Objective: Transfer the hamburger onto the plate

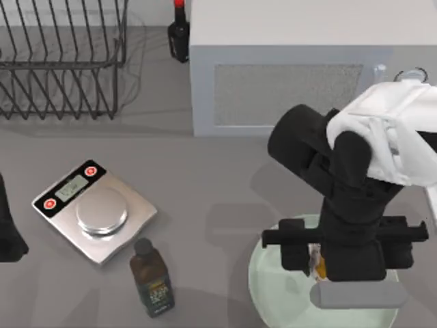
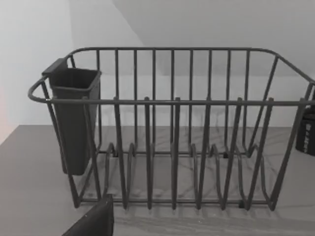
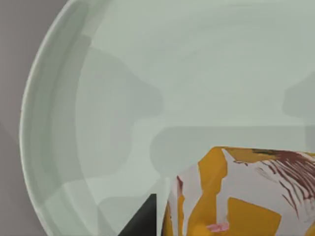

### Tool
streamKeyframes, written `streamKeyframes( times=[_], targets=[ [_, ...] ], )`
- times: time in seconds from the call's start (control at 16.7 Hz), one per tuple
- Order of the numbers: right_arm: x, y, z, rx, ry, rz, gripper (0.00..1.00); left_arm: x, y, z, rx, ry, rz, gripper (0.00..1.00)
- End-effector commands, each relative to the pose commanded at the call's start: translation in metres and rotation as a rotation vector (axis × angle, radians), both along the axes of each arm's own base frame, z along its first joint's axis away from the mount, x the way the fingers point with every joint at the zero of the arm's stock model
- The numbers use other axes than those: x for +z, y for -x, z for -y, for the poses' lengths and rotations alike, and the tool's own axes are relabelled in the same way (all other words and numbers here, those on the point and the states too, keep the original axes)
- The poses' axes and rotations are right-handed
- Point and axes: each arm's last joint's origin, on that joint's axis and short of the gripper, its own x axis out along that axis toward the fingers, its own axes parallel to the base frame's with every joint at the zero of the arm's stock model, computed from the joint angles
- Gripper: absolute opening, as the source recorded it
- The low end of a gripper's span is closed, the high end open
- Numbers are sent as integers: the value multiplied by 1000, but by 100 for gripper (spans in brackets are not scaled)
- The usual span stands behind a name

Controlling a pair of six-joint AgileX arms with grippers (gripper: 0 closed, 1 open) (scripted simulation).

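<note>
Here the right end effector (image 1: 319, 263) hung over the plate (image 1: 273, 287) at the lower right of the top view, arm reaching down from the right edge of the frame. A sliver of orange-yellow between the dark fingers was the hamburger (image 1: 317, 265), so the end effector was clenched on it; the right wrist view agreed, w/ the yellow-and-white wrapped hamburger (image 3: 236, 196) close under the camera and the plate's pale green floor (image 3: 197, 64) spread behind it, one dark fingertip (image 3: 142, 219) just beside it. Whether the hamburger was touching the plate or just above it, can't tell. Judgement: carry was about done, held well inside the rim so the item would land on the dish, not on its edge; the release looked to be what remained. Left end effector (image 1: 8, 225) sat parked at the left edge of the top view, its fingers' state can't be told, its camera facing the wire dish rack (image 2: 172, 128). Scale (image 1: 95, 212) and brown bottle (image 1: 151, 279) stood left of centre on the grey surface (image 1: 205, 178), well apart from the plate, so no obstruction.
</note>
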Motion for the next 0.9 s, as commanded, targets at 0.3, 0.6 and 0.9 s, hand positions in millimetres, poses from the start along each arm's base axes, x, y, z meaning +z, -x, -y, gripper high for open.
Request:
streamKeyframes(
  times=[0.3,0.6,0.9],
  targets=[
    [-27,0,1,6,0,1,0,0,0,0,0,0,0,100],
    [-27,0,1,6,0,1,15,0,0,0,0,0,0,100],
    [-27,0,1,6,0,1,53,0,0,0,0,0,0,100]
  ],
)
